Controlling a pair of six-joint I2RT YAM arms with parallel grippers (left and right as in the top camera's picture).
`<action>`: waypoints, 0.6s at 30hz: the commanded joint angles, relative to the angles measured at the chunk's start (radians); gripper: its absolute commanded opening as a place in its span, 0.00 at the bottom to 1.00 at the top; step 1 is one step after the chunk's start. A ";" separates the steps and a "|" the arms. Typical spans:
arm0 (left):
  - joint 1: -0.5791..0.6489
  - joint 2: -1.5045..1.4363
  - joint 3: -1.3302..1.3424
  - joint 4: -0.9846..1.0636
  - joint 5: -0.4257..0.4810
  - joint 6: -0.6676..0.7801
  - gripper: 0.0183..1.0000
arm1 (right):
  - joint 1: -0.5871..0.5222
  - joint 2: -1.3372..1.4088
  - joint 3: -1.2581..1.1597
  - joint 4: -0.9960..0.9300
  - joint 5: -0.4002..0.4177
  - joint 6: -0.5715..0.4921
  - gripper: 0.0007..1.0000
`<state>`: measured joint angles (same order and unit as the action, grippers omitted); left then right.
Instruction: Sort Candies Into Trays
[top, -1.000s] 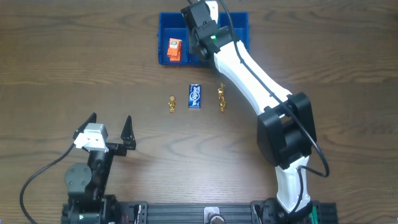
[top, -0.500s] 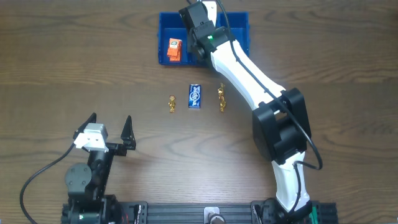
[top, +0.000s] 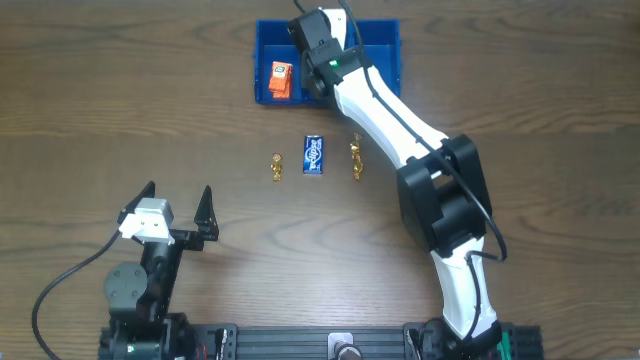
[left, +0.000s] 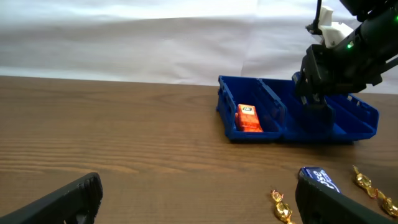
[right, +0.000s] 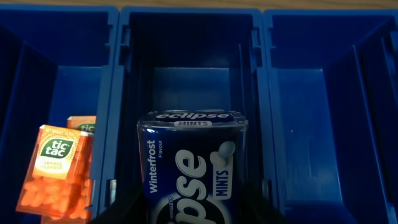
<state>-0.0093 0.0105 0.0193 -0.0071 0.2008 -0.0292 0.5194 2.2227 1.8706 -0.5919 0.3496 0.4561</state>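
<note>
A blue three-compartment tray (top: 385, 50) stands at the far side of the table. Its left compartment holds two orange candy boxes (top: 283, 80). My right gripper (top: 320, 60) hangs over the middle compartment, shut on a dark blue mint box (right: 193, 165) held upright above that compartment's floor. Orange boxes (right: 59, 168) lie in the compartment beside it. On the table short of the tray lie a blue packet (top: 314, 154) and two gold-wrapped candies (top: 277, 167) (top: 355, 158). My left gripper (top: 178, 205) stands open near its base, holding nothing.
The tray's right compartment (right: 311, 112) holds nothing. Bare wood surrounds the three loose candies. From the left wrist, the tray (left: 249, 134) sits ahead with the right arm (left: 348, 59) above it.
The right arm's elbow has swung left and up the picture, and its gripper has shifted slightly farther over the tray. The left arm and the loose candies have not moved.
</note>
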 joint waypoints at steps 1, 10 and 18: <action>0.004 -0.006 -0.014 -0.048 0.029 -0.004 1.00 | 0.002 0.002 0.023 0.005 0.035 0.011 0.18; 0.004 -0.006 -0.014 -0.048 0.029 -0.004 1.00 | 0.002 0.002 0.023 0.012 0.034 0.011 0.96; 0.004 -0.006 -0.014 -0.048 0.029 -0.004 1.00 | 0.002 0.002 0.023 0.016 0.031 0.012 1.00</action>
<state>-0.0093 0.0105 0.0193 -0.0074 0.2008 -0.0292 0.5194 2.2227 1.8709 -0.5785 0.3603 0.4610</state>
